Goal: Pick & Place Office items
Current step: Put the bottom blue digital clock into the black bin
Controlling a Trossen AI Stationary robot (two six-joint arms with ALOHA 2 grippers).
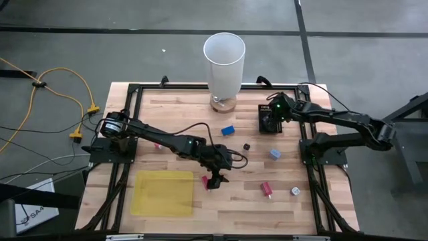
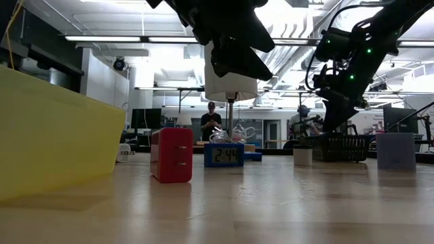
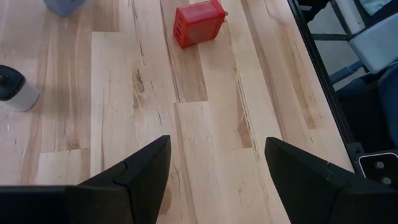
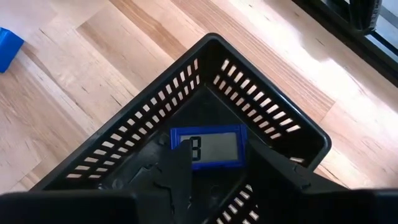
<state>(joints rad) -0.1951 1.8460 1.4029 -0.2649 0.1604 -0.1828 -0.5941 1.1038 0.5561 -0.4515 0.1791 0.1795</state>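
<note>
Right gripper inside black basket's walls — blue clock below fingers.

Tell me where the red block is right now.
In the high view the red block lies on the table's right half near the front edge, beside the small whitish piece and to the right of the left claw.

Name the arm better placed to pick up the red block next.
Left. Its gripper hangs open over mid-table, and the red block lies straight ahead beyond its fingers. The right gripper is far off over the black basket.
</note>
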